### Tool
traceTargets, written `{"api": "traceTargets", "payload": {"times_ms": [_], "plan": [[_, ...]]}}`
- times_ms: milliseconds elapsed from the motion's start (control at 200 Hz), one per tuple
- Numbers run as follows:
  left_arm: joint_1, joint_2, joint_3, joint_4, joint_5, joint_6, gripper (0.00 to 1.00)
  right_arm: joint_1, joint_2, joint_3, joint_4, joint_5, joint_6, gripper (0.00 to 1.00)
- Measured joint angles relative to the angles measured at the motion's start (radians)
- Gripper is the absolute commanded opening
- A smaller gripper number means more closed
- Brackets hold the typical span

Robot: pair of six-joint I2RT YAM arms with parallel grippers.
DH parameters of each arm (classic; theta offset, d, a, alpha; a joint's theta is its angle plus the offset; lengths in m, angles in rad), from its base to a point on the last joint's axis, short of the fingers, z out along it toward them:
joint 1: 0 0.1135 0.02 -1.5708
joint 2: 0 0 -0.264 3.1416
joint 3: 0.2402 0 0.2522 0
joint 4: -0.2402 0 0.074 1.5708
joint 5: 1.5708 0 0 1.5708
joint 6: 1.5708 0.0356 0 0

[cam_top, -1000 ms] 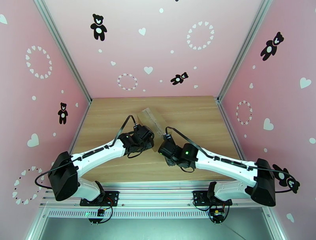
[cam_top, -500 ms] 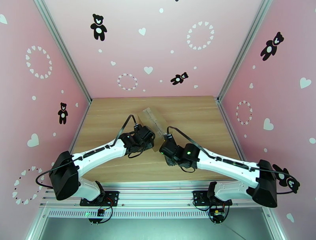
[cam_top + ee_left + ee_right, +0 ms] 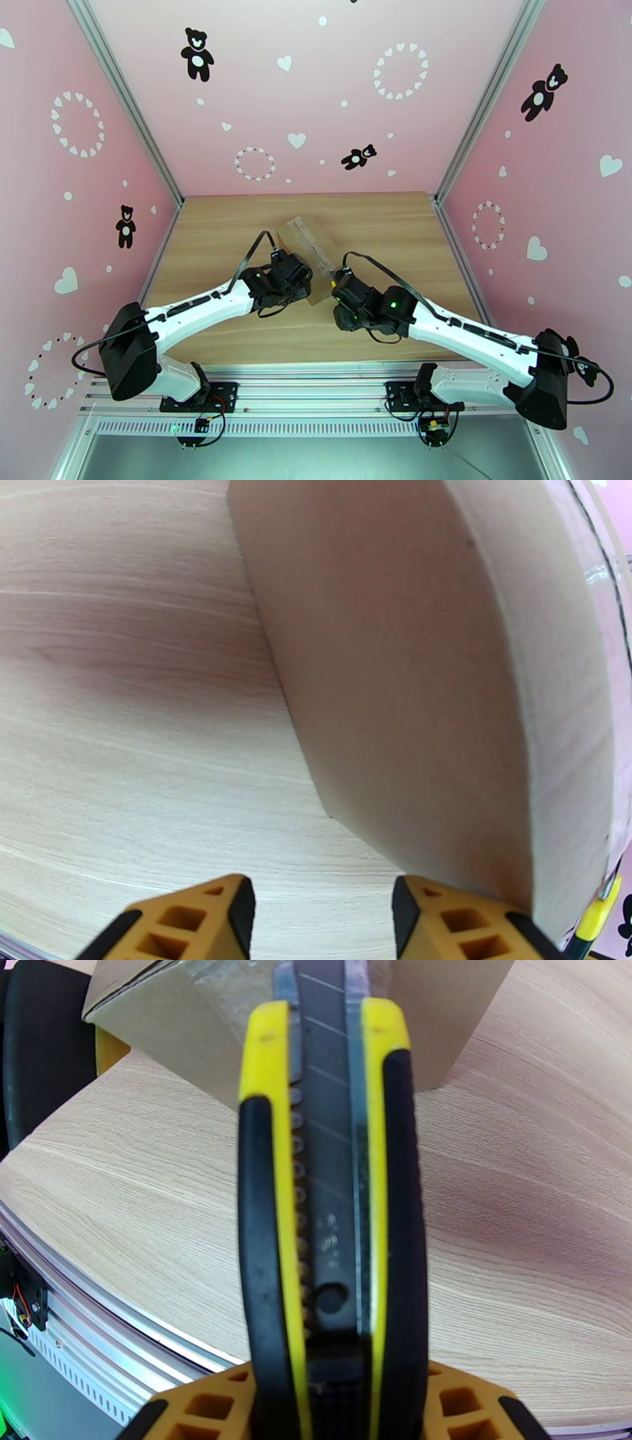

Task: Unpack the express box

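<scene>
— Where is the box?

— The box (image 3: 310,241) sits near the middle of the table (image 3: 213,229), turned askew to its edges, with both my arms reaching in to its near end. It rests flat, and shiny clear tape (image 3: 229,980) runs over its top.

— What is your left claw doing?

— My left claw (image 3: 320,910) is low at the box's left side with its jaws apart. Bare wood shows in the gap between them, so it grips nothing. The box's plain brown side rises just above one yellow finger (image 3: 450,914). That finger is right at the lower corner of the box, but I cannot tell whether it presses on it.

— And the right claw?

— My right claw (image 3: 332,1406) is clamped on a yellow-and-black knife (image 3: 332,1197), held by the handle between both fingers. The knife points away from me toward the box. Its blade (image 3: 324,1007) reaches up over the taped top edge at the near corner. Whether the tip touches the tape I cannot tell; it runs out at the top of the wrist view.

— Are the claws close together?

— Near, one on either side of that corner, but apart.
</scene>
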Motion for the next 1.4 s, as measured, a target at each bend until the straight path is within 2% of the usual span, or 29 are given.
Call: {"api": "traceTargets", "payload": {"times_ms": [526,1402], "plan": [[0.000,0.002,0.000,-0.005,0.000,0.001,0.53,-0.019,-0.019,-0.006,0.005,-0.037,-0.016,0.00],[0.000,0.033,0.040,-0.064,-0.039,0.000,0.53,0.066,0.124,0.109,-0.074,0.103,0.026,0.00]]}}
